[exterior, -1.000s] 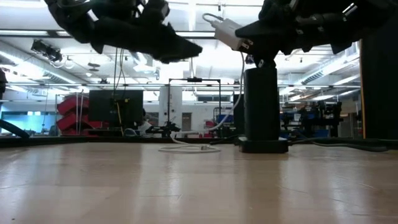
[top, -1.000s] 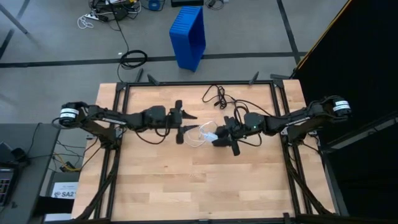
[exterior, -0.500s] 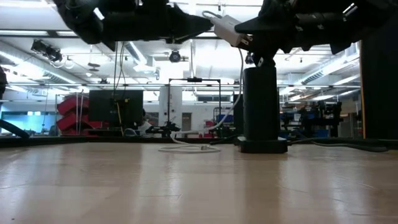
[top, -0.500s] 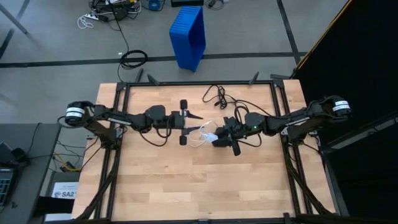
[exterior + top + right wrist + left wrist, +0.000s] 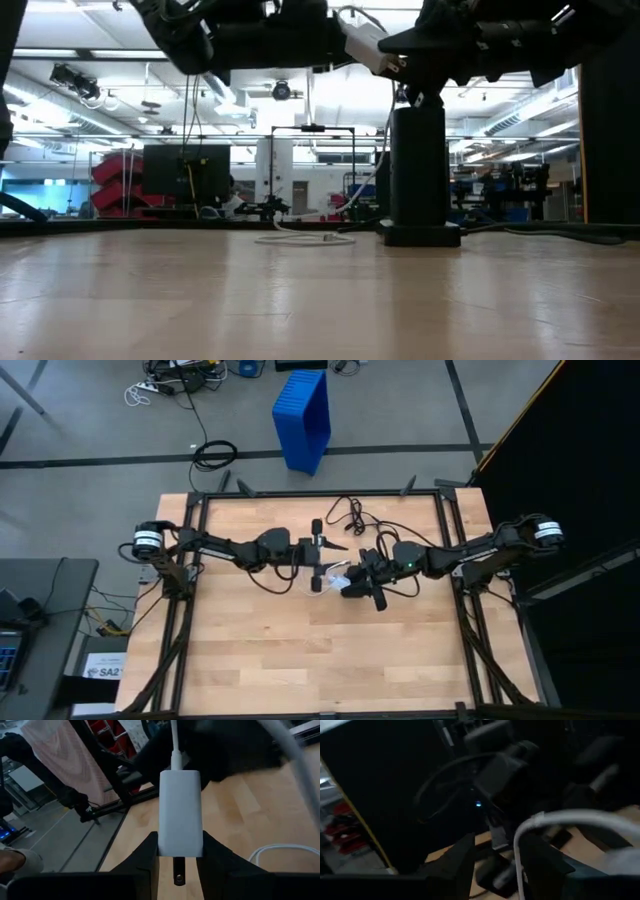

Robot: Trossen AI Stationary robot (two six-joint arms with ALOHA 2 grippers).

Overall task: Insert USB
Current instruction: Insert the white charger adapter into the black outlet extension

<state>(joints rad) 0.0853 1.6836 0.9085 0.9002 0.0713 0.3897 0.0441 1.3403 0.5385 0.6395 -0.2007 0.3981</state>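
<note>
The left end effector [image 5: 322, 560], reaching in from the left over the light wooden tabletop [image 5: 250, 650], sits only about a third open and empty, its two dark fingers [image 5: 455, 865] framing the thin white cable [image 5: 560, 820] in the left wrist view; the cable arcs between the fingers, but nothing there shows a pinch, so I judge the plug end has not been taken up. Just beside it, toward the middle of the tabletop, the USB, a thin white cable wound in a small loop [image 5: 335, 572], lies partly under and between the two end effectors, and its plug end I cannot pick out for certain. Further right, the right end effector [image 5: 352, 582] is clamped on a small white rectangular adapter block [image 5: 180, 812], held up off the tabletop with a cable running out of its far end. So the receiving piece looks presented and steady, while the grasp of the plug and the insertion itself appear left to do. A thin black cord [image 5: 350, 512] lies curled near the far edge.
</note>
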